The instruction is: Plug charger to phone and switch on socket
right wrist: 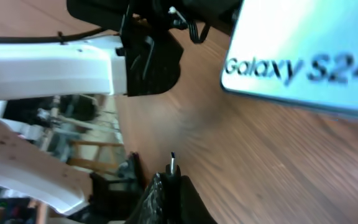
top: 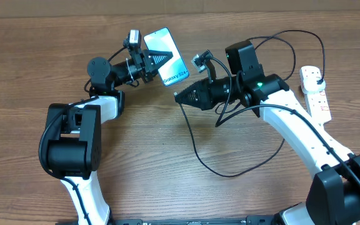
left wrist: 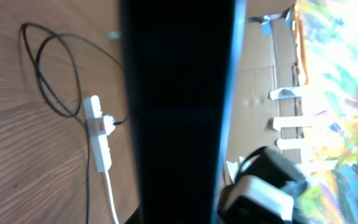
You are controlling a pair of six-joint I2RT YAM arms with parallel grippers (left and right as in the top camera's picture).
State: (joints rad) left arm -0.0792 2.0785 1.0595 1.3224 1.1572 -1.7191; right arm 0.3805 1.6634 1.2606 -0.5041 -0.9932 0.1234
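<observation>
The phone (top: 168, 41) is lifted off the table with its screen lit, and my left gripper (top: 160, 60) is shut on its middle. In the left wrist view the phone (left wrist: 179, 112) shows only as a dark slab, edge on. My right gripper (top: 179, 97) is shut on the connector end of the charger (top: 195, 150), just below and to the right of the phone's lower end. In the right wrist view the metal connector tip (right wrist: 172, 163) sticks out of the shut right gripper (right wrist: 169, 186). It points toward the phone (right wrist: 303, 56) across a short gap. The socket (top: 315, 92) lies at the far right.
The charger's black cable (left wrist: 55, 74) loops over the wooden table and runs to the socket (left wrist: 98, 138), whose thick white cord (left wrist: 112, 199) trails away. The left arm's base (top: 119, 220) stands at the front left. Cardboard walls (left wrist: 260, 81) lie beyond the table.
</observation>
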